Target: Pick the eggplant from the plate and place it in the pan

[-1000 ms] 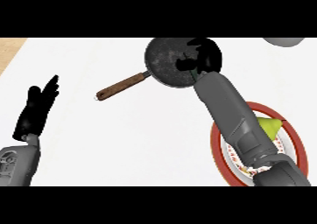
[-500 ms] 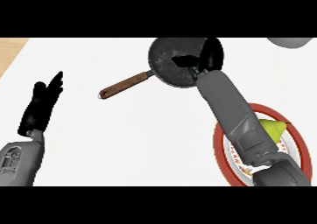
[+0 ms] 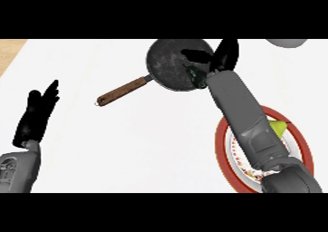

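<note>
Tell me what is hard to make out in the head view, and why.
Head view: the right hand is black against the dark pan, so its fingers merge with it; the eggplant shows only as a dark sliver at the wrist; the right forearm covers much of the plate; the left hand stands out clearly on the pale counter.

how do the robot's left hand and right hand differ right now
The left hand is open, fingers straight and pointing up, near the view's left edge and over bare counter; the right hand reaches out over the pan's right rim. The left hand holds nothing; a dark green thing, apparently the eggplant, shows just under the right hand at its wrist. Both hands are black on grey forearms.
</note>
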Motion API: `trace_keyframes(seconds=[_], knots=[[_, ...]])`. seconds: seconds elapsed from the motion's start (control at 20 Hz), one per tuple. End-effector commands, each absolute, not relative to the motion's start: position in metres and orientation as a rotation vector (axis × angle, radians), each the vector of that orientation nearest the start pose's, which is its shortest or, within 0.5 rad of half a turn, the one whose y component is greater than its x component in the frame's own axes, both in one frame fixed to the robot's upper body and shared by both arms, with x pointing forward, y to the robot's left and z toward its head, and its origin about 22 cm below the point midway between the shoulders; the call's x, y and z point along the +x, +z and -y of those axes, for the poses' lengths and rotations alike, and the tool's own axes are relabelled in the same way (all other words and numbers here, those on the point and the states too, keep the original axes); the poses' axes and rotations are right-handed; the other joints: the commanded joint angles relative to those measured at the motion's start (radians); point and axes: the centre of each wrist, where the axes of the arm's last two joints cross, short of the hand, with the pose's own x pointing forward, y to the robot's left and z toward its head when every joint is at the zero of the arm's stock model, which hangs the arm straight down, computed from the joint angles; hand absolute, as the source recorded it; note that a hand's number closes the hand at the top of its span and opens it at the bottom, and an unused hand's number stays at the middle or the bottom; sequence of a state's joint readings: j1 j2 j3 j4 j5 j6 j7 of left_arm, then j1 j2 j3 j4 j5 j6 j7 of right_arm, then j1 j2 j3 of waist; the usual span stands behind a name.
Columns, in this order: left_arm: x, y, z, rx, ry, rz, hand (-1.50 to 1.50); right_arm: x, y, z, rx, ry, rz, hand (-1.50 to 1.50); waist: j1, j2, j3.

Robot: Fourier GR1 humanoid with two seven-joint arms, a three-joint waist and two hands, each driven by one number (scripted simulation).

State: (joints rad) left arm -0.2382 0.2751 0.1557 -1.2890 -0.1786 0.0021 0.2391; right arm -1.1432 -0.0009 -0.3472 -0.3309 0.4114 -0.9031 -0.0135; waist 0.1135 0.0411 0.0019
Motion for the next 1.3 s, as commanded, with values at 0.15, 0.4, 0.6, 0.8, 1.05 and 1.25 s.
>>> trace_keyframes(seconds=[0.15,0.4,0.6,0.8,1.05,1.25], knots=[[0.278,0.004,-0.339,0.457,-0.136,1.237,0.00,0.444,0.056,0.139,-0.829,-0.282,1.492,-1.50,-0.063,-0.022,-0.001],[0.272,0.026,-0.356,0.504,-0.100,1.193,0.00,0.430,0.038,0.159,-0.804,-0.301,1.505,-1.50,-0.118,-0.049,-0.001],[0.257,0.011,-0.357,0.519,-0.091,1.187,0.00,0.422,0.046,0.182,-0.763,-0.257,1.533,-1.50,-0.134,-0.054,-0.002],[0.265,0.012,-0.365,0.524,-0.061,1.171,0.00,0.391,0.026,0.209,-0.712,-0.196,1.537,-1.50,-0.157,-0.058,-0.003],[0.268,0.001,-0.356,0.518,-0.063,1.166,0.00,0.357,0.051,0.268,-0.716,-0.161,1.525,-1.50,-0.159,-0.054,-0.004],[0.267,0.019,-0.363,0.499,-0.062,1.193,0.00,0.322,0.077,0.292,-0.734,-0.141,1.541,-1.50,-0.133,-0.047,-0.003]])
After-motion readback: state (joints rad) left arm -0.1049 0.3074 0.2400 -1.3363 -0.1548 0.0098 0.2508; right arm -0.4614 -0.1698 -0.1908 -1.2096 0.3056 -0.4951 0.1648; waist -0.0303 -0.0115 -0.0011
